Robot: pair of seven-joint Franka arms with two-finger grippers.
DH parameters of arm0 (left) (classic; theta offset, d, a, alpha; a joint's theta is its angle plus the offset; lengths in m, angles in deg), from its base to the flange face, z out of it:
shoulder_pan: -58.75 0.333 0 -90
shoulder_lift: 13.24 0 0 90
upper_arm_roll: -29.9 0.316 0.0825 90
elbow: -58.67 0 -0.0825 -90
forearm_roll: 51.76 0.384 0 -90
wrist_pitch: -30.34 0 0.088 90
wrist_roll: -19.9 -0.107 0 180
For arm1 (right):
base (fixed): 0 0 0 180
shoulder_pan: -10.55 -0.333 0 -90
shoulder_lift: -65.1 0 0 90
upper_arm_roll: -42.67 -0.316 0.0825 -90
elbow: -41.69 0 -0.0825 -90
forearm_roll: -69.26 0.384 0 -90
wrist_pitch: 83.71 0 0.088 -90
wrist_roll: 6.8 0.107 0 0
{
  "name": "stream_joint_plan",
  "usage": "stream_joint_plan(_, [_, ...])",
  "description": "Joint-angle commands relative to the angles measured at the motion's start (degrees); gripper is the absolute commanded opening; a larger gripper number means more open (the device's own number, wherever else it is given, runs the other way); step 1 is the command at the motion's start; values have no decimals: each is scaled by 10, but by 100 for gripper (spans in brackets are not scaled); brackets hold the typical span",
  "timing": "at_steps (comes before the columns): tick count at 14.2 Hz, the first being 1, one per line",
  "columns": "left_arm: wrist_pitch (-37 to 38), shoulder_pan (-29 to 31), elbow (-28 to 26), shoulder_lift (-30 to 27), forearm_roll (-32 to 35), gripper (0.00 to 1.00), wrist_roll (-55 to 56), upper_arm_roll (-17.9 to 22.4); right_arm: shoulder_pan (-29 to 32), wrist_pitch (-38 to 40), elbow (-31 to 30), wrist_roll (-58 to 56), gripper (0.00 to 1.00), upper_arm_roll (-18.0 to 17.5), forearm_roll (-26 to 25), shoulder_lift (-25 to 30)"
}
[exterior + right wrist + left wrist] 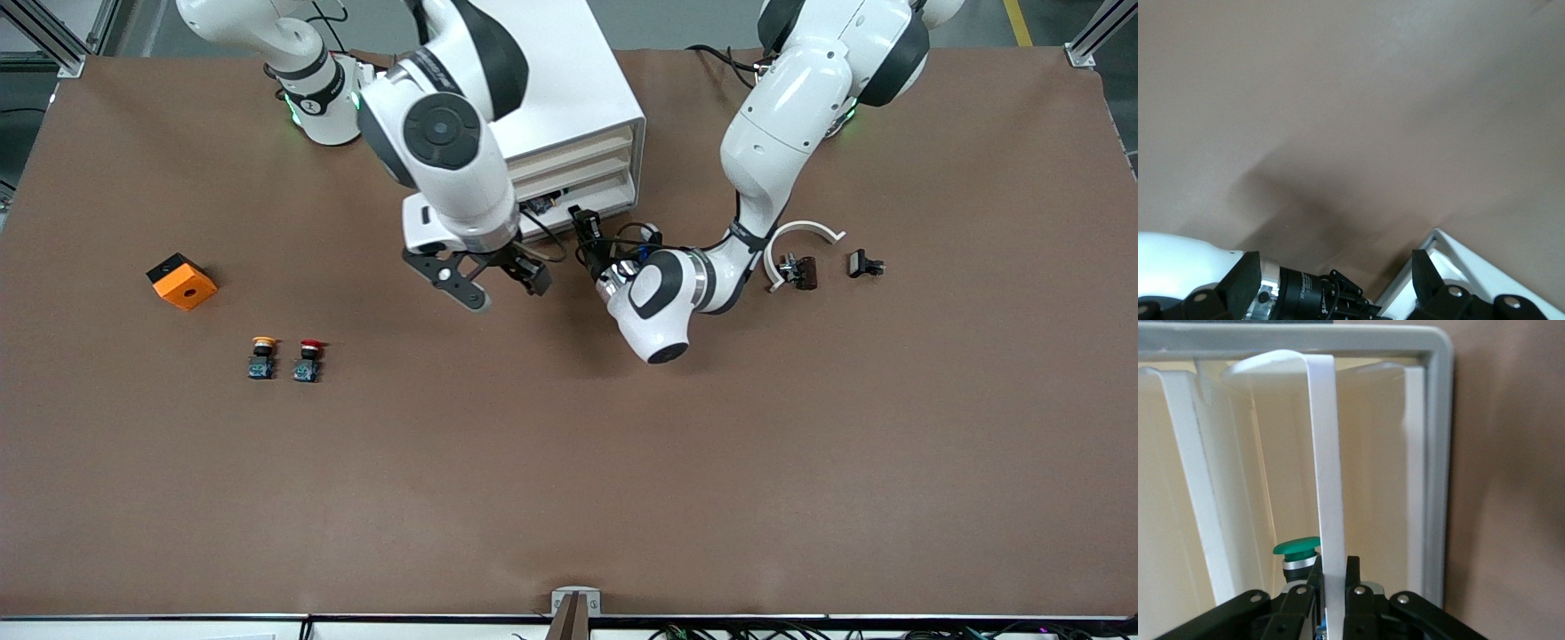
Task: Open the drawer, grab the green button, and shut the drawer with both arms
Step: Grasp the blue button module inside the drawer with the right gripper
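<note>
Button [1297, 549] — light, rigid; grasp black body below cap. Left gripper [1333, 587] pinches drawer [1327, 487] front; right gripper [498, 280] spread — waiting.

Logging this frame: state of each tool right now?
Left tool: shut on the drawer front's thin edge, at the cabinet.
Right tool: open, holding nothing, over the table in front of the cabinet.
</note>
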State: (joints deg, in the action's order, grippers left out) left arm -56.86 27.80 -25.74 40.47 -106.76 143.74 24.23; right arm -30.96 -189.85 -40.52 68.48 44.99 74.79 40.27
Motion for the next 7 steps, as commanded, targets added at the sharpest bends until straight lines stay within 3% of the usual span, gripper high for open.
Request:
stream_joint_plan(1, [6,16,42,7,2,0,-16,24,-5,-8,5,17,100,3,1,-19])
stream_joint_plan(4, [0,18,62,8,-1,0,-19,55,-8,-15,5,50,100,3,1,-31])
stream_joint_plan(7, [-8,34,68,8,-1,0,-42,59,-15,-22,-15,75,100,3,4,-35])
